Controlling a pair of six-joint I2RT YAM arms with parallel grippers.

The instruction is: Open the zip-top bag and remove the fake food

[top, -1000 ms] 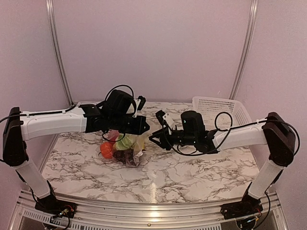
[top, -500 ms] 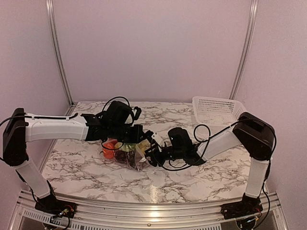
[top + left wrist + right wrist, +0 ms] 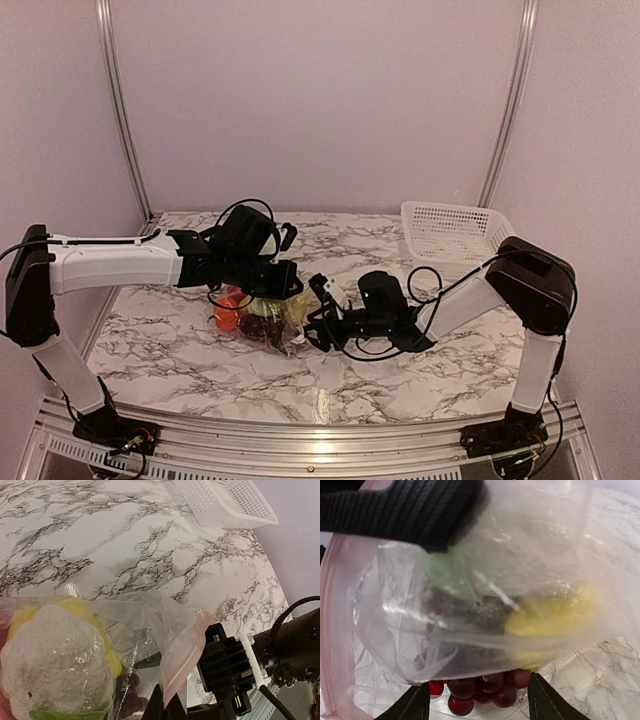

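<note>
Your left gripper [image 3: 161, 707] is clamped on the pink zip strip [image 3: 182, 652] of the zip-top bag [image 3: 262, 322]. The bag sits left of the worktop [image 3: 400, 370] centre, with its long axis roughly left-to-right and its mouth pointing toward the right edge. Your right gripper [image 3: 479, 704] is at that mouth with jaws spread wide, gripping nothing. The fake food [image 3: 248, 310] is all inside: grapes [image 3: 480, 687] nearest the mouth, yellow piece [image 3: 545, 622] and green leafy piece [image 3: 447, 575] behind, orange ball [image 3: 224, 317] at the left end. The white basket [image 3: 455, 232] is in the far-right corner.
</note>
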